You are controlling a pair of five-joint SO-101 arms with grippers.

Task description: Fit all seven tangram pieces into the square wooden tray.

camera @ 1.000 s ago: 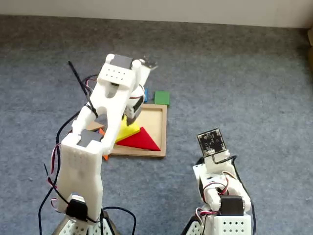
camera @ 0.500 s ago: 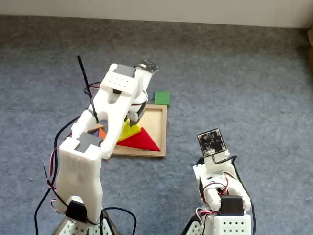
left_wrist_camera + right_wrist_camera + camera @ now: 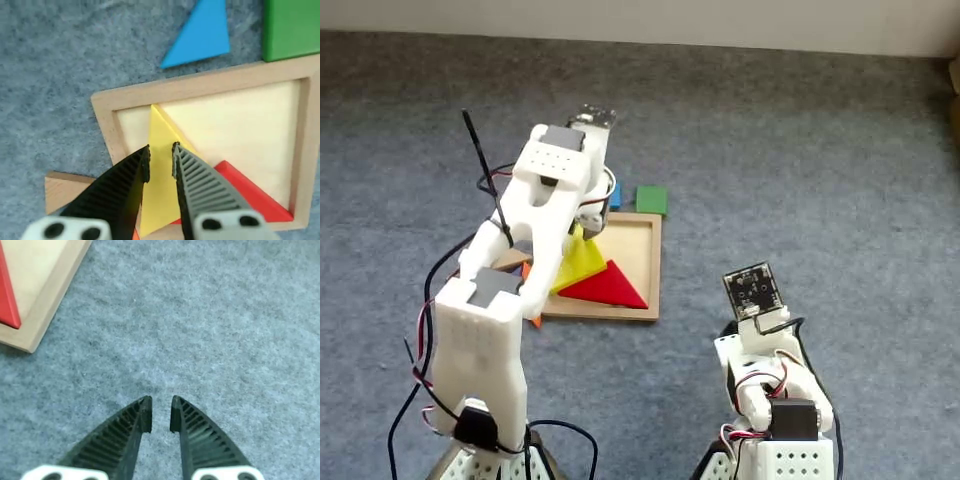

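The square wooden tray (image 3: 655, 270) (image 3: 200, 85) lies on the grey carpet. In it are a red triangle (image 3: 608, 285) (image 3: 250, 195) and a yellow triangle (image 3: 582, 260) (image 3: 161, 132), whose near end overlaps the tray's rim. My left gripper (image 3: 160, 150) (image 3: 588, 225) hovers over the yellow triangle, its jaws almost together and gripping nothing. A blue triangle (image 3: 200, 35) (image 3: 613, 195) and a green square (image 3: 292, 27) (image 3: 651, 199) lie just beyond the tray's far side. My right gripper (image 3: 158, 412) is shut over bare carpet, near the tray's corner (image 3: 30, 335).
A tan wooden piece (image 3: 62, 190) (image 3: 510, 258) and an orange piece (image 3: 529, 270) lie against the tray's left side, partly under the left arm. The right arm (image 3: 775, 400) stands at the front right. Open carpet stretches to the right of the tray.
The left arm's wrist swung right, then back left and a little farther away. More of the yellow triangle shows now. The right arm has not moved.
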